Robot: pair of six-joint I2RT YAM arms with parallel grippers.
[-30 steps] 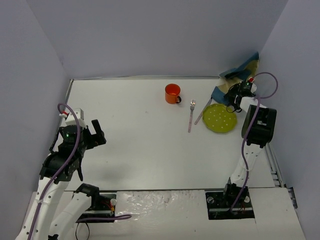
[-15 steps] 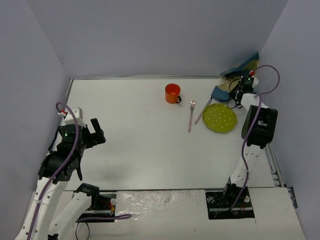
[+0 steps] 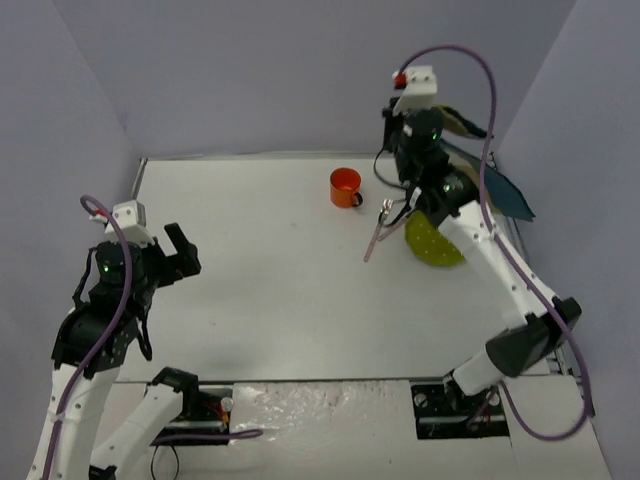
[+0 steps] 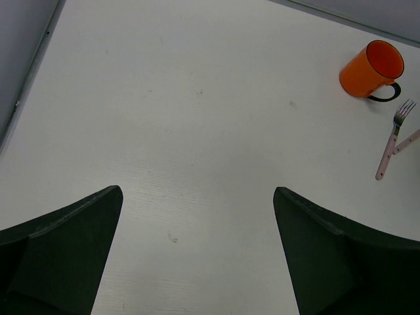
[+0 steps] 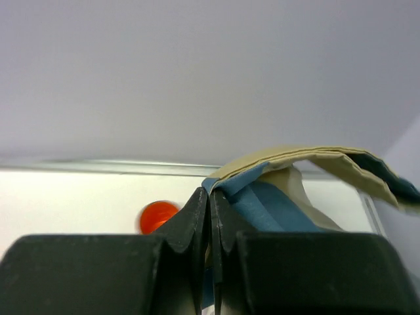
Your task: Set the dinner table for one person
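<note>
From above, the table (image 3: pixel 270 290) spreads under both my arms, from my bases to the back wall (image 3: pixel 300 70). My left arm (image 3: pixel 100 320) rises from its base at the near left, bent at the elbow. It holds the left gripper (image 3: pixel 183 252) over the table's left side, fingers spread wide with nothing between them. My right arm (image 3: pixel 490 265) leaves its base at the near right, folds at the elbow by the right edge and stretches up and left toward the far side. Its raised wrist crosses in front of the plate (image 3: pixel 428 245) and partly hides it. A placemat (image 3: pixel 505 192) hangs in the air off that wrist, dark blue, trailing to the right. The mug (image 3: pixel 345 187) stands near the far edge, and the fork (image 3: pixel 376 235) lies between it and the plate, apart from the mug. My left wrist camera looks down on bare table between my two parted fingers. The mug is at the upper right with the fork just below it, and a pink handle (image 4: pixel 408 140) lies just beside the fork at the frame's edge. In my right wrist camera the right gripper (image 5: pixel 210 197) is pressed together on an edge of the placemat, whose blue and tan folds arch up and to the right. It points toward the wall, with the mug blurred low on the left.
</note>
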